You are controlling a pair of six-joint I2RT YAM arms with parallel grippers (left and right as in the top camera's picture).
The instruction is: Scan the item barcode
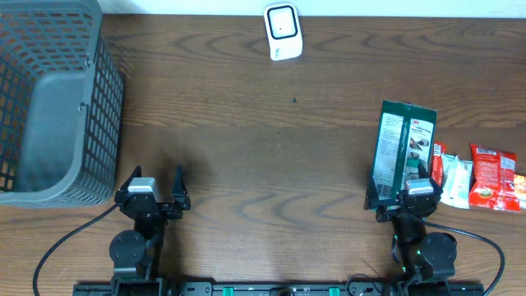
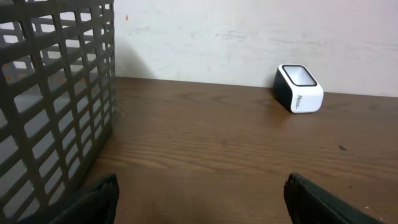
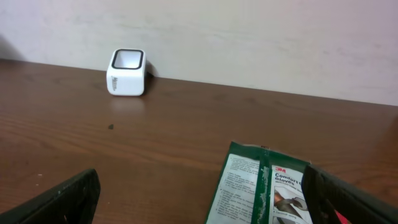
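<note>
From overhead, the table (image 1: 246, 140) is dark brown wood with a wavy grain. A grey plastic basket (image 1: 49, 99) of open square mesh, with tapering walls, stands at the far left. A small white scanner (image 1: 283, 31), a rounded block with a dark-framed window, sits at the far edge near the middle. The green packet (image 1: 403, 148), a flat glossy rectangle printed with white text, lies on the right side with its near end below the raised right hand (image 1: 400, 187). Just right of it lie crinkled snack sachets (image 1: 491, 177) in red and white. The left hand (image 1: 154, 182) hovers at the near left beside the basket, its black fingers spread apart above bare wood.

In the left wrist view, the basket's lattice wall fills the left side and the scanner stands far right against a pale, scuffed wall (image 2: 249, 37). The two dark matte fingertips (image 2: 93, 202) sit at the bottom corners, wide apart and holding nothing.

In the right wrist view, the scanner is far left by the wall. The green packet's folded, sealed far edge shows at the near right, close to the right-side fingertip (image 3: 348, 199). Bare table lies between it and the other one, so this hand is open and grips nothing.
</note>
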